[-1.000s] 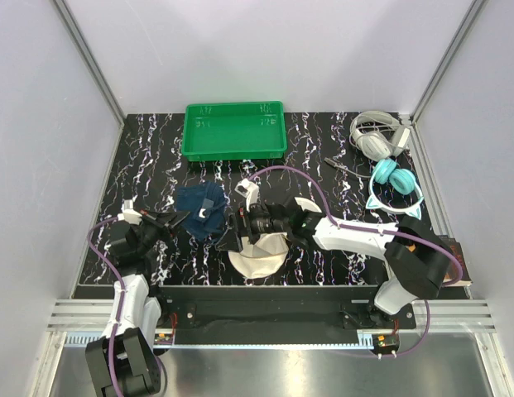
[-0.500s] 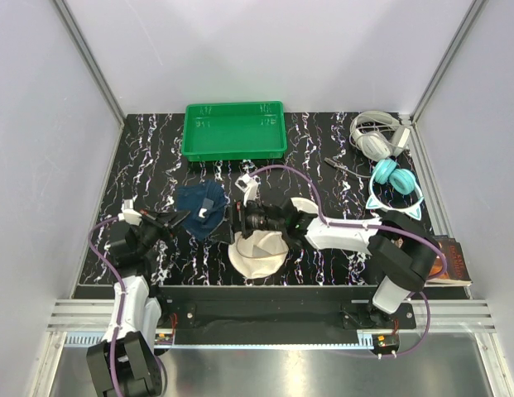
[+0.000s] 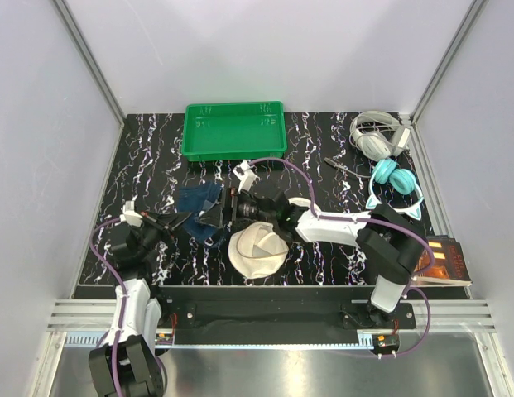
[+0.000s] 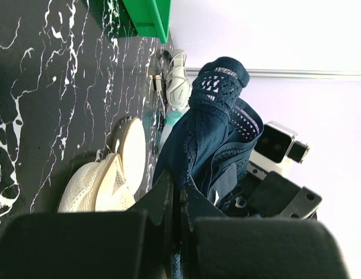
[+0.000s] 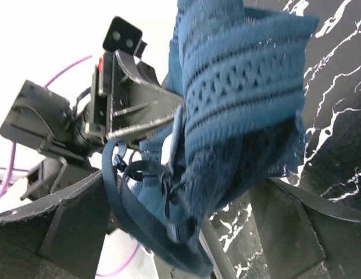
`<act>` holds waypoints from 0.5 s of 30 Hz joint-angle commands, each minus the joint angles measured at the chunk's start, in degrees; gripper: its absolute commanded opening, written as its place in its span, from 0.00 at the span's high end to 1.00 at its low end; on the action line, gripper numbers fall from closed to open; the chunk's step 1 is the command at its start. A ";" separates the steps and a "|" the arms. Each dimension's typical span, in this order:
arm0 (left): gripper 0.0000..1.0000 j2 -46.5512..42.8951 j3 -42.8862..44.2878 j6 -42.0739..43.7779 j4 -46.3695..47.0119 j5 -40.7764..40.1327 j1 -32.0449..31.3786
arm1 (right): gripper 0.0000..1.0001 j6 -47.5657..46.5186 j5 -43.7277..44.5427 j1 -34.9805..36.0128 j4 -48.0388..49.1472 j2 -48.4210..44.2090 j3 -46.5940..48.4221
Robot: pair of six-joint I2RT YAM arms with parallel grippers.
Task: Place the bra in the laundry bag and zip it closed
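Note:
The dark navy bra [image 3: 199,205] is held up off the table, left of centre. My left gripper [image 3: 180,218] is shut on its left edge; in the left wrist view the jaws [image 4: 180,192] pinch the fabric, and the bra [image 4: 218,116] rises bunched above them. My right gripper [image 3: 222,209] is at the bra's right side. In the right wrist view its fingers [image 5: 70,232] stand wide apart, with the bunched bra [image 5: 238,116] and its straps between them. The cream laundry bag [image 3: 257,251] lies open on the table just right of the bra; it also shows in the left wrist view [image 4: 104,180].
A green tray [image 3: 234,131] stands at the back centre. Grey headphones [image 3: 377,136] and teal headphones [image 3: 395,186] lie at the back right. A book [image 3: 445,260] lies at the right edge. Grey walls enclose the table.
My right gripper has moved left from over the laundry bag to the bra's right side. The bra has bunched up between the two grippers. The left gripper has kept its hold.

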 commanded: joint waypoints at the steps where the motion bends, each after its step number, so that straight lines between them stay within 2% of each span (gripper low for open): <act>1: 1.00 -0.78 -0.49 -2.12 4.72 2.66 0.17 | 0.00 2.45 3.17 -0.56 1.06 0.94 3.88; 7: 1.00 -0.51 -0.49 -2.12 5.68 3.62 -0.27 | 0.00 4.56 5.01 -0.65 -0.35 2.52 6.07; 8: 1.00 -0.34 -0.40 -1.94 5.68 4.23 -0.35 | 0.03 4.82 4.93 -0.91 -0.44 2.78 6.25; 9: 1.00 -0.25 -0.23 -1.07 5.60 4.68 -0.44 | 0.15 5.69 4.93 -0.91 -0.35 3.31 6.51; 12: 1.00 -0.34 1.79 3.14 -0.61 6.00 -0.88 | 0.31 5.97 4.57 -0.91 -0.44 3.93 6.87; 15: 0.90 -0.86 3.55 8.15 -5.63 6.17 -1.58 | 0.46 6.14 5.28 -1.17 -0.96 4.10 6.87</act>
